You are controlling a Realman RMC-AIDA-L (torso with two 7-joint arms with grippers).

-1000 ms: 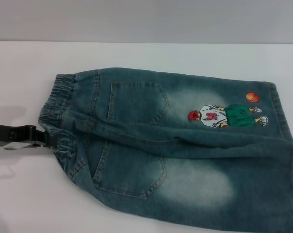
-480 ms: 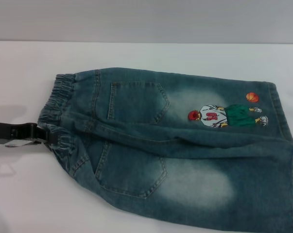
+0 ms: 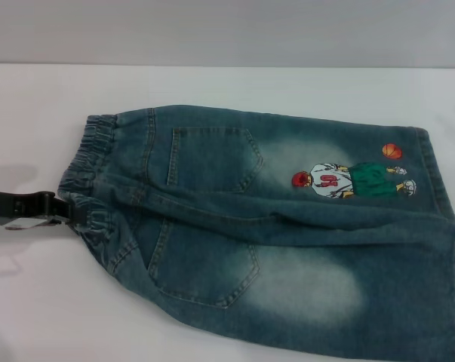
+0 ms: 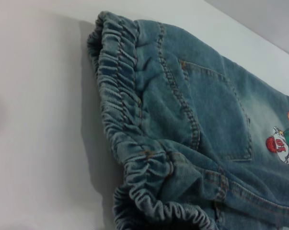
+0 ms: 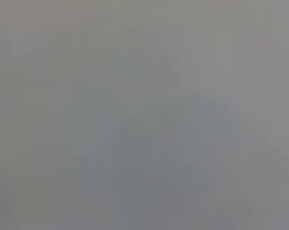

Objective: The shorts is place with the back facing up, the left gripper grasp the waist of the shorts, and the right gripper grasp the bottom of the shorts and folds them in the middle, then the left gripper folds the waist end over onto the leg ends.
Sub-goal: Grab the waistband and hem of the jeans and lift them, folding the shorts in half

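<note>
I see the shorts [image 3: 272, 226] lying flat, back up, across the counter [image 3: 212, 83], nothing folded yet, my left gripper [image 3: 75, 215] at nine o'clock touching the waist [image 3: 91, 181], grip indiscernible, right gripper out of sight.

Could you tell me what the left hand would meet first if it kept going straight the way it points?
Most likely the waist of the shorts: the left hand points at it from the robot's left.
</note>
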